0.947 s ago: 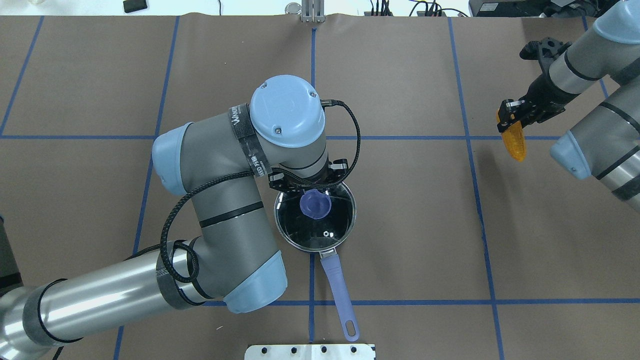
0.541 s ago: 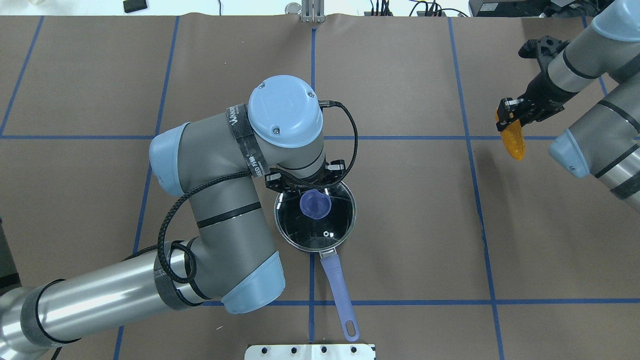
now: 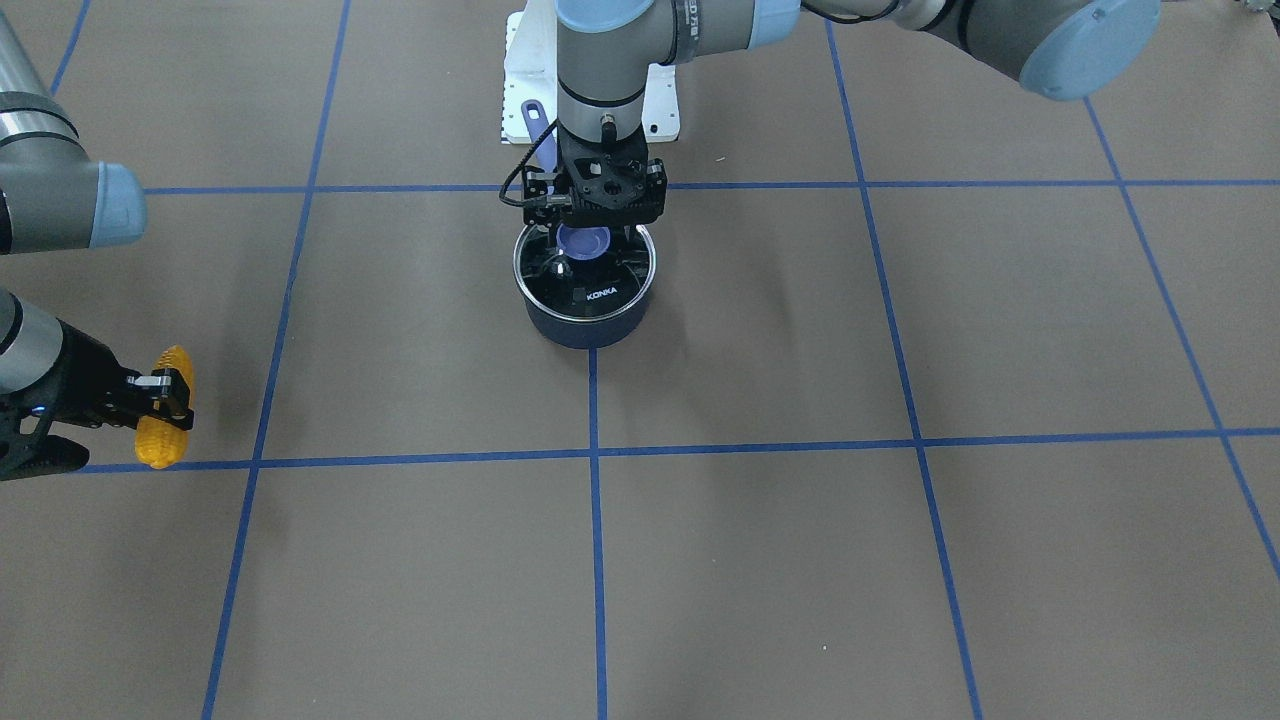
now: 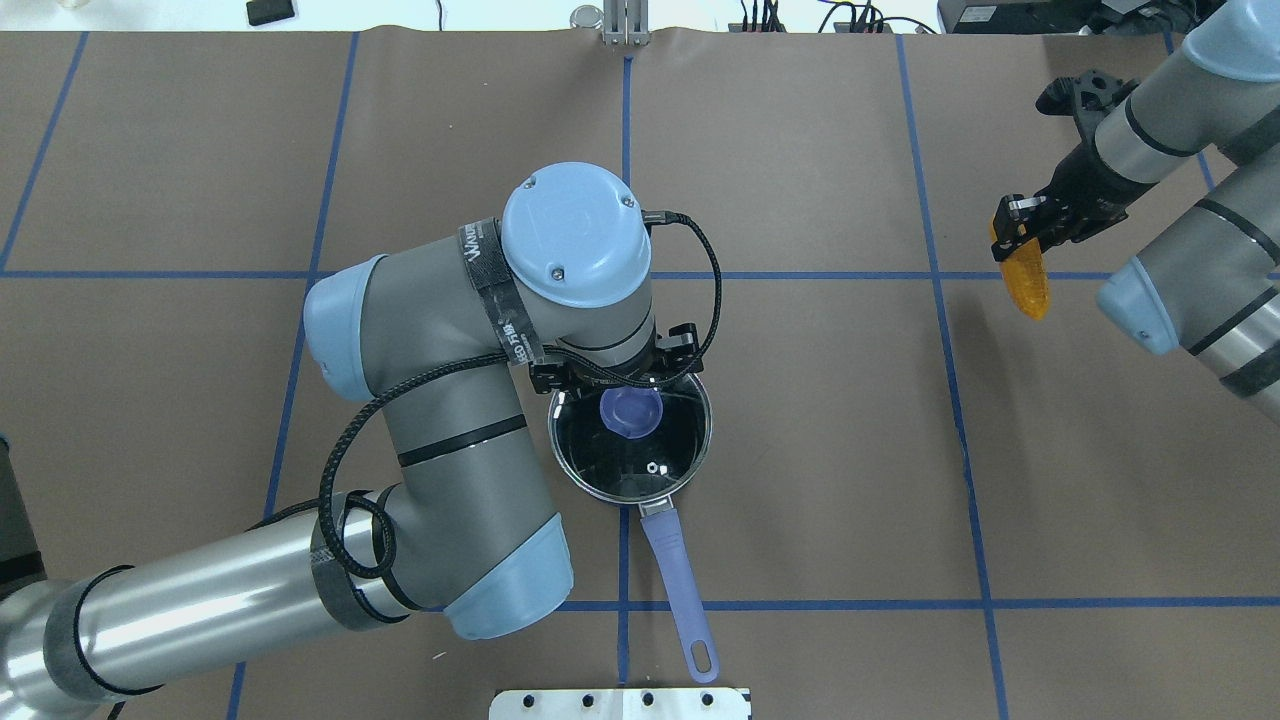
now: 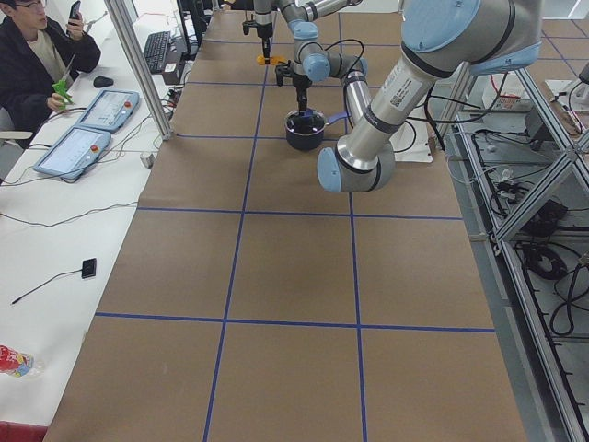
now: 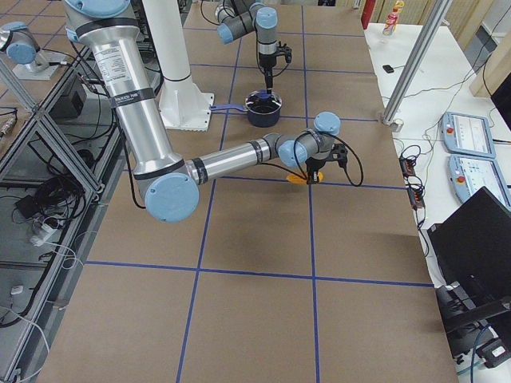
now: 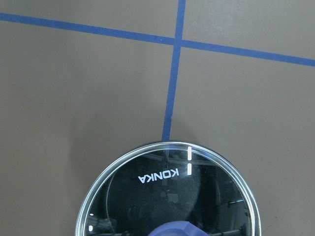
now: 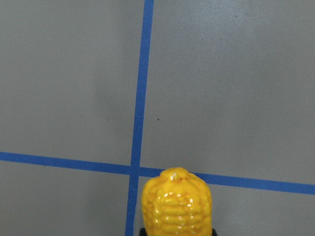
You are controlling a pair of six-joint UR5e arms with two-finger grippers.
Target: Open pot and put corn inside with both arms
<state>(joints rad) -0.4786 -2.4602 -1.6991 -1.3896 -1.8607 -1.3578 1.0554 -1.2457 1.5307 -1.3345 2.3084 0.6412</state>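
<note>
Pot (image 3: 585, 330) is sitting mid-table (image 4: 800, 450), its glass KONKA lid (image 3: 600, 295) in place and its purple handle (image 4: 678, 590) pointing toward the robot. Left gripper (image 3: 596, 222) is hovering directly over the lid's purple knob (image 3: 583, 241), with its fingers appearing spread to either side of it. Right gripper (image 4: 1020, 232) is pinching the corn (image 4: 1028, 285) around its middle between its fingers. The cob is hanging over the table's right side, well apart from the pot.
</note>
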